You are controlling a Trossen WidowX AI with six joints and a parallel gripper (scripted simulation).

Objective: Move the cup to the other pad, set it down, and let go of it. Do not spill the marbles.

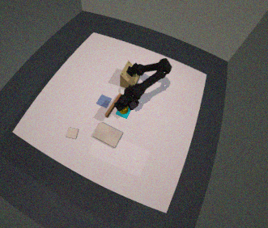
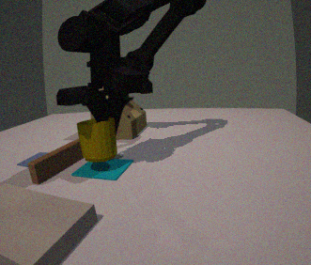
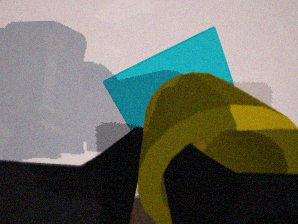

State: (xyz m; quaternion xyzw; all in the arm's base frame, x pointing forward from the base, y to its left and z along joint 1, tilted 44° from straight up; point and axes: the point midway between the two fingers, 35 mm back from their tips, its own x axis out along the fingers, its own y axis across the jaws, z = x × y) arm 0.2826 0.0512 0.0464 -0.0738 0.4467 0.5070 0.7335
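My gripper [image 2: 101,117] [image 1: 126,103] is shut on the rim of a yellow cup [image 2: 97,139] [image 3: 210,145] [image 1: 124,110]. The cup hangs upright just above the teal pad [image 2: 102,169] [image 3: 175,70] [image 1: 123,114], its bottom a little clear of it. The marbles inside are not visible. The blue pad [image 1: 104,100] [image 2: 33,160] lies to the left, beyond a brown wooden bar [image 2: 54,162] [image 1: 110,109].
A tan wedge-shaped block [image 2: 132,121] [image 1: 128,75] stands behind the cup near the arm's base. A flat beige slab [image 2: 23,226] [image 1: 108,134] lies at the front left, and a small beige tile [image 1: 72,133] lies left of it.
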